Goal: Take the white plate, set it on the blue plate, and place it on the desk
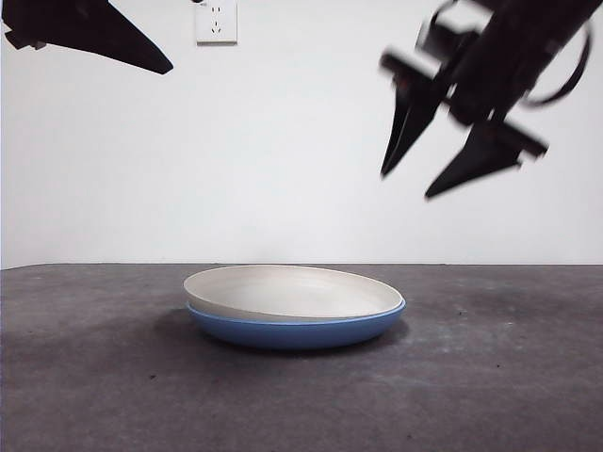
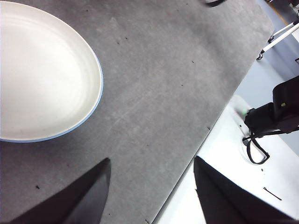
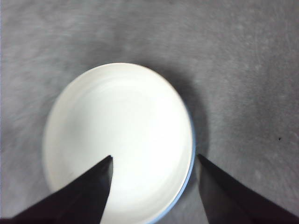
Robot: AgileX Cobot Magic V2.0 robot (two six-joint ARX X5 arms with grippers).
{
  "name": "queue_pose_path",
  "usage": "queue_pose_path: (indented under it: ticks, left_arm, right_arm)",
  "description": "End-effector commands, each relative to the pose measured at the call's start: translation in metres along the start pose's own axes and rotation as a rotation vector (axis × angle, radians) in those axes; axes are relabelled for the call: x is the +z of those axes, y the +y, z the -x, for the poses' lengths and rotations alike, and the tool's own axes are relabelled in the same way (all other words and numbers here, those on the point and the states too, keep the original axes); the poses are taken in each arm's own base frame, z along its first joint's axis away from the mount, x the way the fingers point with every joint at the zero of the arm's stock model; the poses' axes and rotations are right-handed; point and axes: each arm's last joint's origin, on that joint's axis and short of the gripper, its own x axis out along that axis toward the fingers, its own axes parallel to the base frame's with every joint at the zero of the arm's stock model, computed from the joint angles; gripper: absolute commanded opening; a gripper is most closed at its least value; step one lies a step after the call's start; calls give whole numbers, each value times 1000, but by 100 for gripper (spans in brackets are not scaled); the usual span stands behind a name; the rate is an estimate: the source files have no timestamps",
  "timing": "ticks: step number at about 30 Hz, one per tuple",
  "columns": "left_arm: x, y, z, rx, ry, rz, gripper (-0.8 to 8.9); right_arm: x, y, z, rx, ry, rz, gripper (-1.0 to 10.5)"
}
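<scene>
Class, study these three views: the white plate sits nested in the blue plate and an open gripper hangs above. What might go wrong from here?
1. The white plate sits tilted and off-centre in the blue plate; a nudge might slide it off.
2. The right gripper, open and blurred, hangs directly above; descending, it might knock the stack.
3. Grasping the nested rims might lift both plates from the desk.

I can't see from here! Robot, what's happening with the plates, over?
Right claw open, empty, above white plate. Left claw open, waiting aside. White plate nested in blue plate on desk. Nothing blocking.
</scene>
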Motion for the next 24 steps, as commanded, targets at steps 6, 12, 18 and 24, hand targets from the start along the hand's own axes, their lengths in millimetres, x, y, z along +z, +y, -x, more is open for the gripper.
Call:
queue_pose_path:
  ticks: [6,12,18,24]
  left_arm:
    - [2,-1,-1,-6,-5,-14,281]
    - [2,-1,-1,-6,-5,-13,281]
    - [2,-1,-1,-6,-5,-13,281]
    - [2,-1,-1,-6,-4,-13,281]
  right_arm:
    - [-16,29,72,82,5,199,280]
    - [-41,40,108,99,83,261,280]
    - [-63,46,126,109,187,309,280]
    - [-66,49,130,121,190,326,280]
